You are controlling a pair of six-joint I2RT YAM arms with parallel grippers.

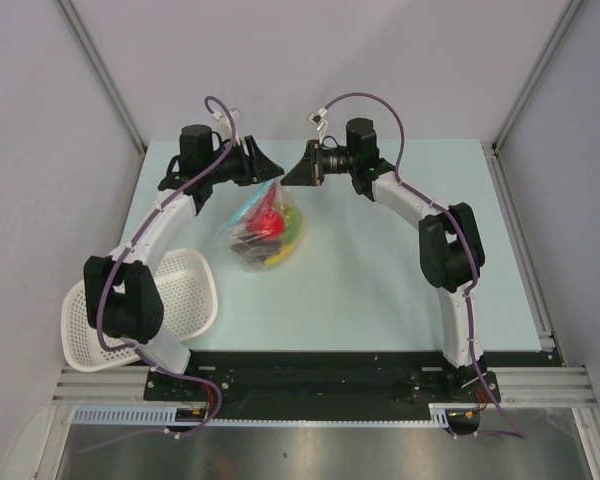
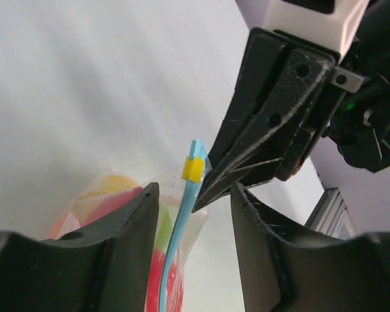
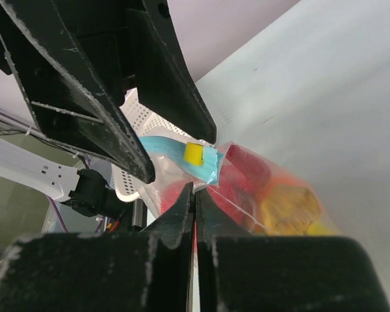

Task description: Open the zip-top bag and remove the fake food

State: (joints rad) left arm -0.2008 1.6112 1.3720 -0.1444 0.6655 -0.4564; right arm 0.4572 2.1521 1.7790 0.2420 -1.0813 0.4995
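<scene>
The zip-top bag (image 1: 263,228) hangs between both grippers with its blue zip strip (image 2: 175,234) uppermost and a yellow slider (image 2: 193,169) near the strip's end. The fake food (image 1: 270,222), red, yellow and green pieces, is inside the bag, and it also shows in the right wrist view (image 3: 273,195). My right gripper (image 3: 195,190) is shut on the clear plastic just below the slider (image 3: 194,153). My left gripper (image 2: 192,214) is open, with the zip strip between its fingers and touching neither. I cannot tell whether the bag's bottom rests on the table.
A white mesh basket (image 1: 185,290) lies at the near left under my left arm, and it shows behind the bag in the right wrist view (image 3: 153,123). The light blue table (image 1: 380,290) is walled at the back and both sides.
</scene>
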